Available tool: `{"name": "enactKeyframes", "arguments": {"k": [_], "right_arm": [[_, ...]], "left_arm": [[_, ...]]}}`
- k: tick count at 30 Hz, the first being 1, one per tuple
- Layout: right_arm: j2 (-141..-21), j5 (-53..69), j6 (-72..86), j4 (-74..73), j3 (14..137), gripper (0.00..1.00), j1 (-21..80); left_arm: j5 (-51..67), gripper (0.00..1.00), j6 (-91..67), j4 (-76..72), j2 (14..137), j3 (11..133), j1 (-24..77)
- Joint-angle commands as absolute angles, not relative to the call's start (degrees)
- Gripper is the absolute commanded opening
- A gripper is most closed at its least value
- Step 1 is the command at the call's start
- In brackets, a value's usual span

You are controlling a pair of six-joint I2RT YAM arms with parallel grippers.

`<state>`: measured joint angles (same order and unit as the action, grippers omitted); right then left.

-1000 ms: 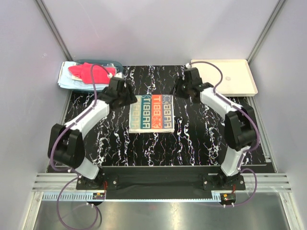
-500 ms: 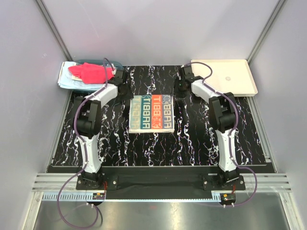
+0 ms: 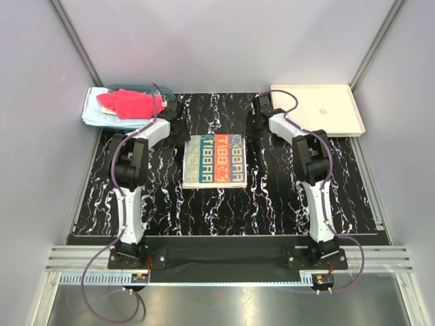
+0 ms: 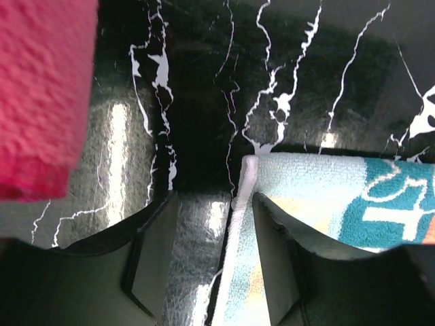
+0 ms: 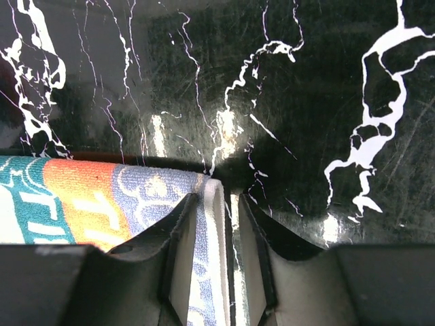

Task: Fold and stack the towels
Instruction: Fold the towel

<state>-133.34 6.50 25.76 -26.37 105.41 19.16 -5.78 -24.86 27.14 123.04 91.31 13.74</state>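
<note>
Patterned towel looks soft, light and limp; pinch it at the far corner hems.
Left claw wide, right claw narrow, both astride corners, not clamped.

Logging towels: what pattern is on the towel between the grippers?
The towel: cream, teal, orange, blue bands with lettering; best in top external view.

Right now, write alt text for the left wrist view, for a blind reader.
The left tool, open, straddles the white-edged corner of a patterned towel on a black marbled table. A red-pink towel fills the upper left.
</note>
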Motion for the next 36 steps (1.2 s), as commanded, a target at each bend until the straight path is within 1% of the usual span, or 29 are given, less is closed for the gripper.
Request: {"name": "enactKeyframes", "arguments": {"k": [1,5,10,12,17,20,23,26,27,29,30,32,36], "right_arm": [[-135.2,6.1,25.9,-25.6,106.2,0.37,18.9],[-135.1,6.2,26.3,-24.3,105.1,0.34,18.9],[-135.1,6.4,26.5,-22.9,104.3,0.33,18.9],[-135.1,6.6,26.7,-22.6,104.3,0.32,18.9],[-135.6,6.4,26.6,-22.4,104.5,0.26,18.9],[-135.6,6.2,26.5,-22.3,104.5,0.20,18.9],[-135.8,6.3,26.5,-22.1,104.7,0.16,18.9],[-135.9,6.5,26.4,-22.1,104.9,0.13,18.9],[-135.9,6.5,26.4,-22.1,104.9,0.12,18.8],[-135.8,6.7,26.5,-21.9,105.0,0.10,18.9],[-135.8,6.7,26.4,-21.8,105.0,0.09,18.9],[-135.5,6.8,26.1,-21.4,105.0,0.08,18.8],[-134.9,6.9,25.3,-20.7,105.2,0.06,18.8]], "left_arm": [[-7.1,0.52,-24.6,25.0,124.9,92.9,13.3],[-6.9,0.50,-25.8,23.1,125.0,91.8,13.3],[-4.0,0.50,-26.7,14.4,121.6,86.1,13.3],[-3.5,0.50,-27.3,13.1,121.5,86.1,13.3],[-3.2,0.50,-28.1,11.7,122.8,86.2,13.0],[-1.9,0.49,-28.5,10.4,123.5,86.0,12.7],[-0.4,0.49,-29.4,7.9,123.4,84.7,12.4],[1.8,0.46,-29.4,7.6,123.6,84.6,12.3],[1.9,0.44,-29.4,7.6,123.6,84.6,12.3],[2.2,0.37,-29.8,7.3,123.6,84.4,12.0],[2.4,0.30,-30.0,7.3,123.5,84.4,11.9],[3.2,0.23,-30.1,6.8,123.3,84.5,11.5],[5.1,0.12,-30.1,4.4,122.4,84.1,11.1]]}}
